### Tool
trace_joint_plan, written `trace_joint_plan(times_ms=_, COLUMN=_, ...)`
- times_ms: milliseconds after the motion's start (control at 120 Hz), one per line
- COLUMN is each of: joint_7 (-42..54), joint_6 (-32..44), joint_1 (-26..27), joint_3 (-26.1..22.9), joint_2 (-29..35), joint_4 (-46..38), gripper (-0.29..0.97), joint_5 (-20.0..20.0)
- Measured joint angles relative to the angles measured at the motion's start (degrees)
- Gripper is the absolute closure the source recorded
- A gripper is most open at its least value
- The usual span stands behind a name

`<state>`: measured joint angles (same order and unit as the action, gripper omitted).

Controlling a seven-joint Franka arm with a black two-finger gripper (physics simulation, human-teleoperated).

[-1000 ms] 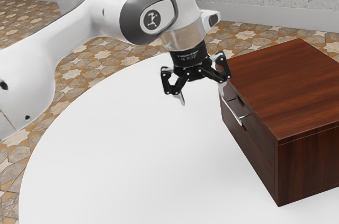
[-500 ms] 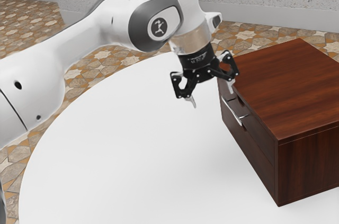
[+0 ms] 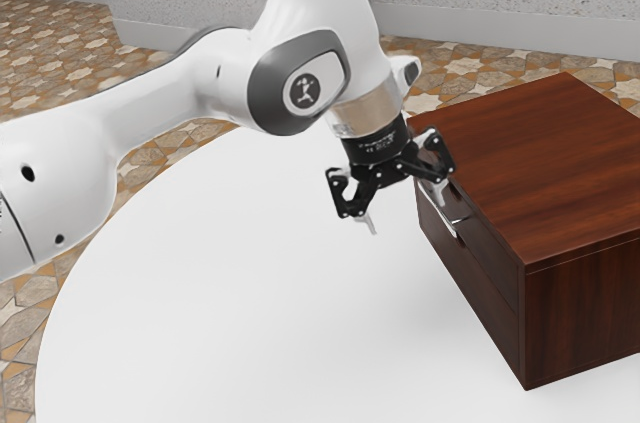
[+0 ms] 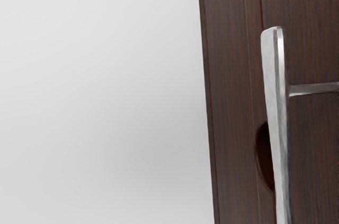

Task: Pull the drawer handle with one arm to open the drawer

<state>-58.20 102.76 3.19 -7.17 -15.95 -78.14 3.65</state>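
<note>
Hovering my claw (image 3: pixel 403 195) spread wide at the cabinet's (image 3: pixel 545 158) front, one finger (image 3: pixel 438 158) beside an end of the drawer handle (image 3: pixel 441 213), I see the drawer (image 3: pixel 470 243) looking shut. I judge I must centre both fingers across that bar, close squarely, then pull straight out over the tabletop (image 3: pixel 220 323).

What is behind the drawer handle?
Behind the handle is the dark wooden drawer front, with a rounded recess. The handle covers part of that recess.
</note>
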Motion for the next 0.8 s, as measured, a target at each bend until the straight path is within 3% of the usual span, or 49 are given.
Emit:
trace_joint_plan(times_ms=233, joint_7=-0.3, joint_6=3.7, joint_1=0.0, joint_3=0.0, joint_2=0.1, joint_4=-1.2, gripper=0.00, joint_5=1.1)
trace_joint_plan(times_ms=517, joint_7=-0.5, joint_6=5.6, joint_1=-0.3, joint_3=0.1, joint_2=1.8, joint_4=-4.6, gripper=0.16, joint_5=2.0)
trace_joint_plan(times_ms=800, joint_7=-0.7, joint_6=7.0, joint_1=-0.3, joint_3=0.2, joint_2=2.6, joint_4=-6.8, gripper=0.22, joint_5=2.6)
